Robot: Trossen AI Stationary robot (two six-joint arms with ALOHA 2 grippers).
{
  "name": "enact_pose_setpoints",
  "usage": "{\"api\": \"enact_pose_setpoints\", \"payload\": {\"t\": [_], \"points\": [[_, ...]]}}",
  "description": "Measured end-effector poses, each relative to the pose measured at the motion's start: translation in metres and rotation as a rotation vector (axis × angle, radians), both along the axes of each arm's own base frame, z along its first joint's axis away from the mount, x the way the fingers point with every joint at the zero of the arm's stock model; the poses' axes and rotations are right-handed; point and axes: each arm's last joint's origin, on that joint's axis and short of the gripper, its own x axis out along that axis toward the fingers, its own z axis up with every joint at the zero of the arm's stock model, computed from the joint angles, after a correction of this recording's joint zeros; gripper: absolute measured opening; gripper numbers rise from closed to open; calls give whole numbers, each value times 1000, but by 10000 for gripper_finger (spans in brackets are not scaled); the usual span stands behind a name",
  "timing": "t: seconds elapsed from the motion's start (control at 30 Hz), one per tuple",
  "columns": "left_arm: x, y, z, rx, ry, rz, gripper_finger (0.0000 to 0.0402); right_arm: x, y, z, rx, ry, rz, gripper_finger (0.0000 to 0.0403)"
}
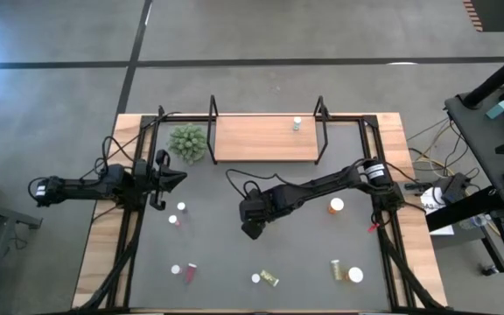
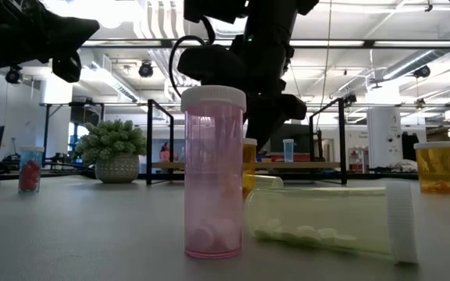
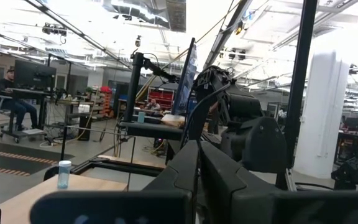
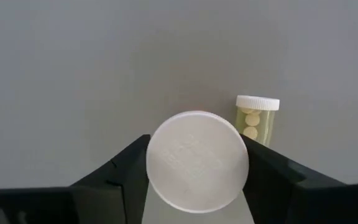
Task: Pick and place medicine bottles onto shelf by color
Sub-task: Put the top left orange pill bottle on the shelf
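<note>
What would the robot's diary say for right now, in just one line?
right end effector: closing around white-capped bottle on grey mat | left end effector: shut, waiting by plant | shelf: one bottle

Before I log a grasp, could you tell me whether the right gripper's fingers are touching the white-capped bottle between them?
Touching. In the right wrist view both fingers press against the rim of the white-capped bottle, with no gap on either side of the right gripper.
</note>
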Motion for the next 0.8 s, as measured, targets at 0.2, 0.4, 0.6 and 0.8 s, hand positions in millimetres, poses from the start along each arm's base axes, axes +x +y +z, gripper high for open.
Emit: {"api": "enact_pose_setpoints", "payload": {"t": [0.2, 0.4, 0.6, 0.8], "points": [[0, 0, 0, 0, 0, 0, 0, -9, -4, 17, 8, 13, 6, 216], [0, 0, 0, 0, 0, 0, 0, -16, -21, 38, 0, -6, -2, 200], [0, 0, 0, 0, 1, 0, 0, -20, -55, 51, -39, -25, -77, 203], [0, 0, 0, 0, 0, 0, 0, -25, -99, 55, -60, 27, -51, 203]]}}
